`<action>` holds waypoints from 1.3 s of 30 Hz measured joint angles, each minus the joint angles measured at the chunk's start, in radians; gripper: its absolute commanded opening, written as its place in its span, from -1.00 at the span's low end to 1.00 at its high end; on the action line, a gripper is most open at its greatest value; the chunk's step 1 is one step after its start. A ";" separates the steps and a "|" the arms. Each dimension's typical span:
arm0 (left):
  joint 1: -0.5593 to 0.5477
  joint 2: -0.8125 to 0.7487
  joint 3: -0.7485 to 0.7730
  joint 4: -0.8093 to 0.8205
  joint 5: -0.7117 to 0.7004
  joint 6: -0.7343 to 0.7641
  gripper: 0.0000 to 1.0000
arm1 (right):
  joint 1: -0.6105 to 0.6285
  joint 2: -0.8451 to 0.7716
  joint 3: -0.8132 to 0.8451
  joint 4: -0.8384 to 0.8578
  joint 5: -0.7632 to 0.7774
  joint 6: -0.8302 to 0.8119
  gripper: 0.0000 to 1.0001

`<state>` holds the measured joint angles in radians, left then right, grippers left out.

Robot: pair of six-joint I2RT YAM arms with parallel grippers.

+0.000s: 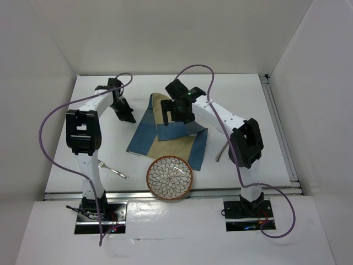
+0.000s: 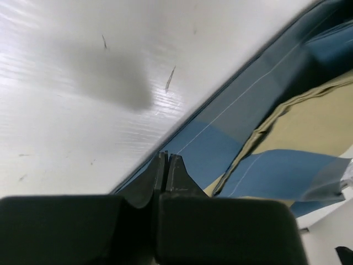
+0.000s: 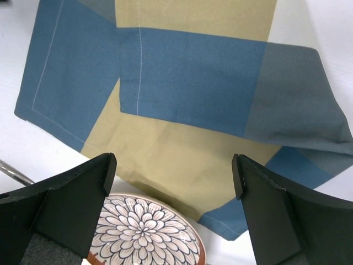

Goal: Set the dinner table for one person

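Note:
The white dinner table (image 1: 242,99) carries a blue-and-tan checked placemat (image 1: 165,138) at its middle, partly folded over itself. A flower-patterned plate (image 1: 170,177) sits at the near edge, just in front of the placemat. My left gripper (image 1: 128,115) is shut, its tips (image 2: 167,157) at the placemat's (image 2: 265,110) left edge; I cannot tell whether cloth is pinched. My right gripper (image 1: 179,116) hangs open (image 3: 174,163) and empty above the placemat (image 3: 182,72), with the plate (image 3: 143,232) showing low between its fingers.
A fork (image 1: 113,170) lies on the table near the left arm's base. Another metal utensil (image 1: 222,152) lies at the right, partly hidden by the right arm. A metal rail (image 1: 281,132) runs along the table's right edge. White walls enclose three sides.

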<state>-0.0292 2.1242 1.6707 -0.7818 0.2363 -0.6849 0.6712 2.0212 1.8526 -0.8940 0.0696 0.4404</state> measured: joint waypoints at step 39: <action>0.010 0.130 0.231 -0.062 -0.094 -0.070 -1.00 | -0.057 -0.027 -0.026 -0.022 0.000 -0.050 0.99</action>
<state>-0.0193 2.2539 1.9018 -0.8440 0.1421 -0.7547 0.6144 1.9942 1.8263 -0.9157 0.0696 0.3908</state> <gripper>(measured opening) 0.040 0.993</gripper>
